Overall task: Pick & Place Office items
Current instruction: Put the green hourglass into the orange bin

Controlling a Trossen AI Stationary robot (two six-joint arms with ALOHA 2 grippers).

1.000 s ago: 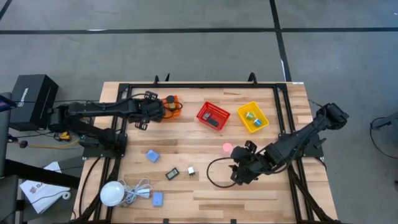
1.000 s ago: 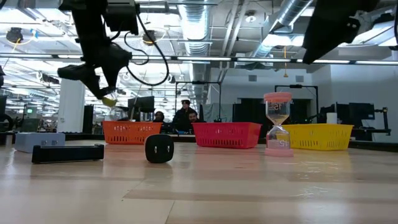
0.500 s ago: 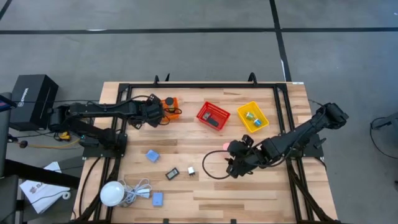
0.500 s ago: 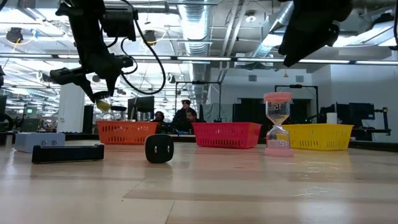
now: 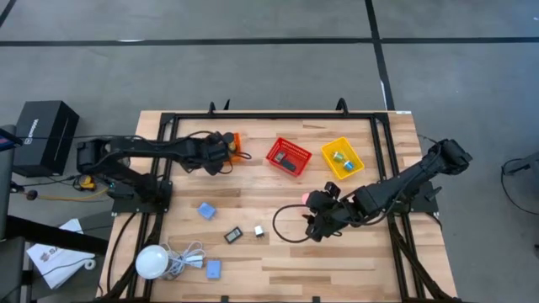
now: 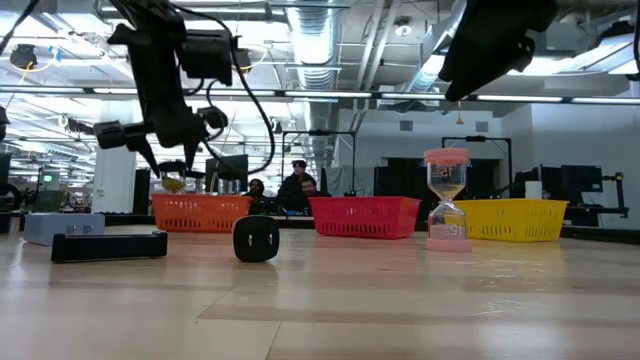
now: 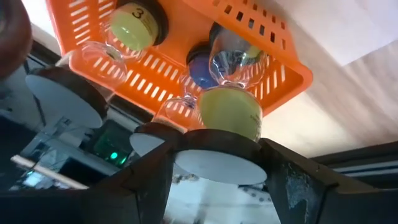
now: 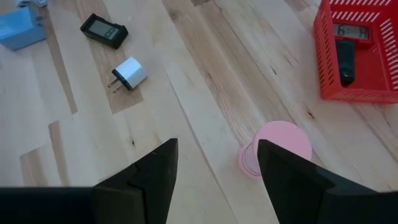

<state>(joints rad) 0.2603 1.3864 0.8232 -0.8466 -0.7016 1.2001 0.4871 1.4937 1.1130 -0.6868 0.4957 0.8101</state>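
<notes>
While the left gripper (image 5: 221,154) had come down over the orange basket (image 5: 233,139) at about ten o'clock on the surface (image 5: 278,252), its fingers (image 7: 155,180) were still holding a yellow-sand hourglass (image 7: 227,112) — clear glass bulbs between flat round end caps — so the drop was still to come. That basket (ribbed plastic mesh) already held another hourglass (image 7: 132,22). The right gripper (image 5: 317,220) had swung in from four o'clock and hung above the pink hourglass (image 8: 273,146), fingers (image 8: 149,171) spread wide with nothing between them. That hourglass stood upright just short of the red basket (image 8: 367,53) — likely the next pick. A white charger (image 8: 127,74), black timer (image 8: 104,28) and blue block (image 8: 18,31) lay on the bare wood.
</notes>
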